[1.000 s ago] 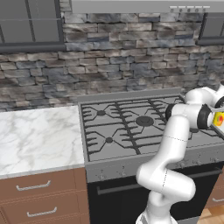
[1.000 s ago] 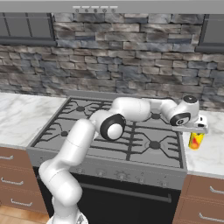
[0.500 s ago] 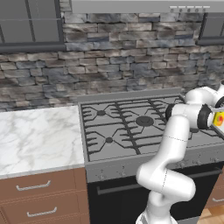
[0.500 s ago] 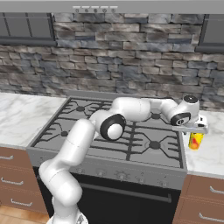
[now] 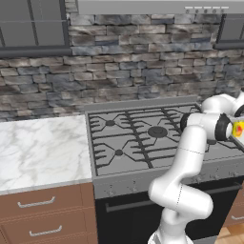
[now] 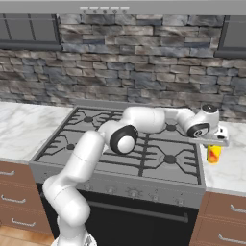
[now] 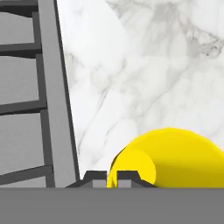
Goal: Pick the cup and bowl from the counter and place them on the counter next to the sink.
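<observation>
the cup point(image 6: 213, 153) stands upright on the white marble counter point(image 6: 230, 166) just to the right of the gas stove point(image 6: 139, 144), directly under the hand; in the hand view its yellow rim sits right at the two dark finger tips. compared with a second ago, when the jaws stood wide above it, the gripper point(image 6: 217, 142) has closed: the tips now sit nearly together with a sliver of the cup's wall between them, so it reads as clamped on the cup's rim. the cup itself has not shifted and its base looks still on the marble. that suggests the grasp step is just finished and the lift comes next. in the left base view the cup point(image 5: 238, 128) peeks out yellow and orange beside the wrist.
</observation>
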